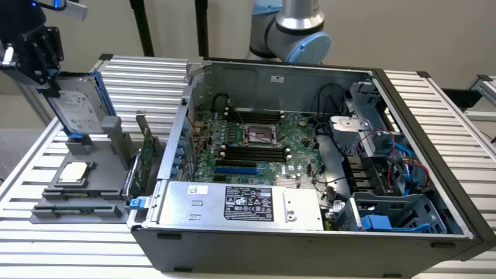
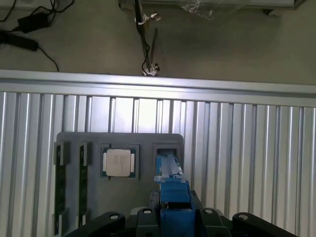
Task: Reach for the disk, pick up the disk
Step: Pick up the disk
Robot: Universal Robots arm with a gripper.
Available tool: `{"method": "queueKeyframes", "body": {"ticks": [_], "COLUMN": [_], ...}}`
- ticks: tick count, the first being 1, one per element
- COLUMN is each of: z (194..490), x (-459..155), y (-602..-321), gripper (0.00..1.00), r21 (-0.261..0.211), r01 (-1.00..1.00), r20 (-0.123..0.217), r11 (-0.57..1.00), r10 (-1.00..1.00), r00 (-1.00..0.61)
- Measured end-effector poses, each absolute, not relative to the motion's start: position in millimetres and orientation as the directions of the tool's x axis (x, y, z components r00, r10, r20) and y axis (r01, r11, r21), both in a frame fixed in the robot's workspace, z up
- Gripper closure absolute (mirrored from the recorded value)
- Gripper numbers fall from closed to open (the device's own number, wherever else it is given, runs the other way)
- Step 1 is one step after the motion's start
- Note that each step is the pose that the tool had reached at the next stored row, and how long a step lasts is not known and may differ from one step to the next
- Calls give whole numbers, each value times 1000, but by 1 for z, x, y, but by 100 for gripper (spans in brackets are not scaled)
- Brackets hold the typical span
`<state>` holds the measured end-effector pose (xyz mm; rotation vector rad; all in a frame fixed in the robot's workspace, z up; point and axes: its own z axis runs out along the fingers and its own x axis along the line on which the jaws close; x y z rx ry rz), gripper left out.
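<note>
Squarely the claw (image 2: 174, 215) clamps the upright disk (image 1: 78, 109), its white label unreadable.

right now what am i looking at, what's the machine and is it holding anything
This is one robot arm with a gripper, over a slatted metal table. The exterior view is from a camera off the arm; the wrist view is from a camera on the wrist, looking down past the gripper. On the table sit an open computer case and, at the exterior view's left, a grey holder block with a small square chip in it. The gripper is closed on the disk, a silver hard drive in a blue frame, held on edge with its lower end at the holder.
</note>
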<state>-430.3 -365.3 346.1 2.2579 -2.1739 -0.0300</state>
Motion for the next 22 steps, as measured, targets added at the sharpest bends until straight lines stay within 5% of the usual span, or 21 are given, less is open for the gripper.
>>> {"method": "queueKeyframes", "body": {"ticks": [22], "z": [437], "x": [-382], "y": [-382], "gripper": [67], "r21": [18], "r01": [-999], "r20": [-26], "r11": [-40], "r10": [-999], "r00": [40]}}
